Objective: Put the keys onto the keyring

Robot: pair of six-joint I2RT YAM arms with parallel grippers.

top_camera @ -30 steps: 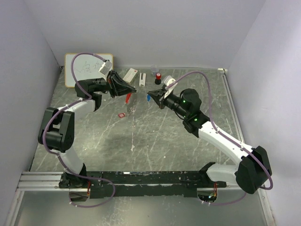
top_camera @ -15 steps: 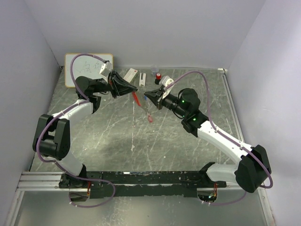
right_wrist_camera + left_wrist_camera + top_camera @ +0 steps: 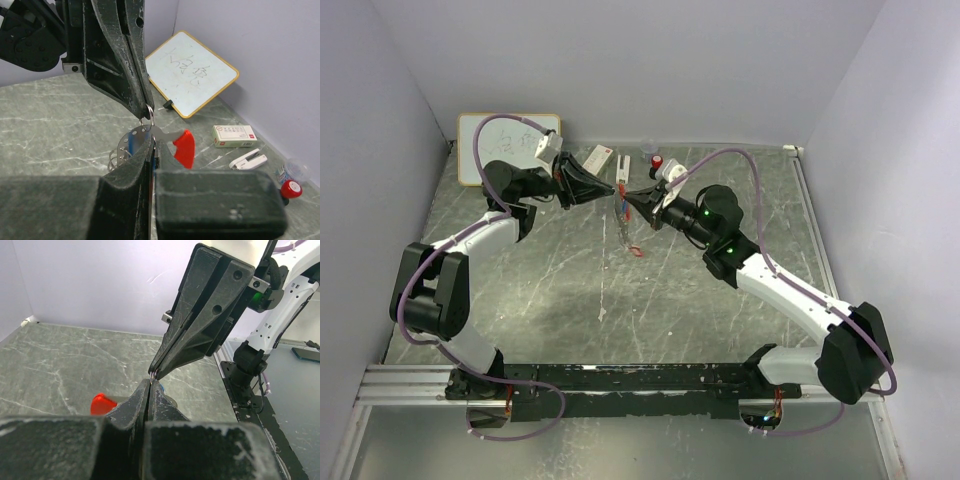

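Okay, two claws, both closed, tips meeting. Left claw [image 3: 149, 386] pinches the one ring [image 3: 150, 114] at its tip. Right claw [image 3: 150, 144] pinches one blue key [image 3: 132, 142]. One red key [image 3: 183, 147] hangs just beside the right claw's tips.

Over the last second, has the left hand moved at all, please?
Yes. The left hand has shifted right, farther from the whiteboard, until its tip meets the right hand.

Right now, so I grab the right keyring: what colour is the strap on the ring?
The strap is red; right wrist view shows it best.
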